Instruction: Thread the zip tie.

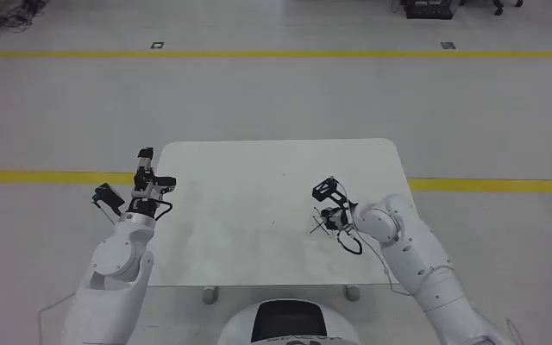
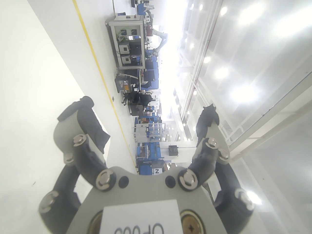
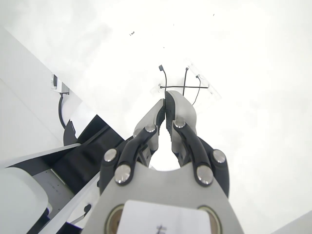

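Black nylon, thin and springy: the zip tie [image 3: 166, 79] stood out of the right gripper [image 3: 165, 96]. Its jaws were pressed together with the strap apparently pinched at their tips, and the tie's square head was a little beyond them. Just past the tips, three other zip ties [image 3: 192, 87] lay crossed on what looked like a clear sheet [image 3: 209, 91] on the white table [image 1: 259, 198]. A strap this light and slick would likely flex or slide, so it seemed best held near its free end, with the head steadied. Well apart from those jaws, by the table's opposite side, the left gripper [image 2: 146, 105] hung with its jaws spread wide and nothing between them.
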Action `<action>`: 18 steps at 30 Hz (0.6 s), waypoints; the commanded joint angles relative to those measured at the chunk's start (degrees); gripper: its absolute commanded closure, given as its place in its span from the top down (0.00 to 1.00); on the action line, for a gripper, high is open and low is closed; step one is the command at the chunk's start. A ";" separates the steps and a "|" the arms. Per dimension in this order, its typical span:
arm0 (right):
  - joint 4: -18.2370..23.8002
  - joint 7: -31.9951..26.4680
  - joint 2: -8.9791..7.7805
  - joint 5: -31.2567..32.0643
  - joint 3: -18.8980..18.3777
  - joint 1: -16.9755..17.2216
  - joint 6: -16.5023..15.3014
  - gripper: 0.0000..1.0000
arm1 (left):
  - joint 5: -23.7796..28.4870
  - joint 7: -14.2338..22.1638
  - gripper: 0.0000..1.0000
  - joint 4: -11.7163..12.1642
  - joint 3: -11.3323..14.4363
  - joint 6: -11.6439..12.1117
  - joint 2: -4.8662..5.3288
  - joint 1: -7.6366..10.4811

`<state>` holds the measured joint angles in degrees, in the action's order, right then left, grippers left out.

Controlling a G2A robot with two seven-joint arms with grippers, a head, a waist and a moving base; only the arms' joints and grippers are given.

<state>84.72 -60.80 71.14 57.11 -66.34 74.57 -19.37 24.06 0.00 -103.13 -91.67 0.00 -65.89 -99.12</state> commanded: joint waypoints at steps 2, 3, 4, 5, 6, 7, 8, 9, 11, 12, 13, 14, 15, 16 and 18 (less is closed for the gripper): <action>-0.74 2.65 -0.04 -1.63 -0.22 0.34 -0.02 0.00 | 0.00 0.00 1.00 0.00 0.00 0.00 0.00 0.00; -0.95 3.13 -0.09 -2.49 -0.51 0.35 -0.09 0.00 | 0.00 0.00 1.00 0.00 0.00 0.00 0.00 0.00; -1.02 3.54 -0.14 -3.76 -0.78 0.44 -0.11 0.00 | 0.00 0.00 1.00 0.00 0.00 0.00 0.00 0.00; -1.08 3.95 -0.23 -5.31 -1.17 0.52 -0.11 0.00 | 0.00 0.00 1.00 0.00 0.00 0.00 0.00 0.00; -1.09 4.20 -0.40 -6.92 -1.61 0.57 -0.11 0.00 | 0.00 0.00 1.00 0.00 0.00 0.00 0.00 0.00; -1.09 4.26 -0.54 -8.27 -1.82 0.61 -0.11 0.00 | 0.00 0.00 1.00 0.00 0.00 0.00 0.00 0.00; -1.20 4.47 -0.70 -9.48 -2.13 0.59 -0.11 0.00 | 0.00 0.00 1.00 0.00 0.00 0.00 0.00 0.00; -1.40 4.77 -0.93 -10.88 -2.45 0.63 -0.11 0.00 | 0.00 0.00 1.00 0.00 0.00 0.00 0.00 0.00; -1.37 5.29 -1.30 -14.07 -2.71 0.81 -0.11 0.00 | 0.00 0.00 1.00 0.00 0.00 0.00 0.00 0.00; -1.32 5.86 -1.66 -16.28 -3.14 1.02 -0.11 0.00 | 0.00 0.00 1.00 0.00 0.00 0.00 0.00 0.00; -1.15 5.92 -1.98 -17.84 -3.30 1.22 -0.11 0.00 | 0.00 0.00 1.00 0.00 0.00 0.00 0.00 0.00; -0.97 5.69 -2.32 -19.96 -3.44 1.40 -0.11 0.00 | 0.00 0.00 1.00 0.00 0.00 0.00 0.00 0.00; -0.78 5.51 -2.71 -22.26 -3.73 1.50 -0.11 0.00 | 0.00 0.00 1.00 0.00 0.00 0.00 0.00 0.00; -0.42 5.00 -3.31 -24.42 -3.96 1.62 -0.11 0.00 | 0.00 0.00 1.00 0.00 0.00 0.00 0.00 0.00; -0.44 4.60 -3.83 -25.12 -4.29 1.68 -0.11 0.00 | 0.00 0.00 1.00 0.00 0.00 0.00 0.00 0.00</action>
<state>84.30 -56.04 67.51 32.32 -70.52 76.24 -19.48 24.06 0.00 -103.13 -91.67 0.00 -65.89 -99.12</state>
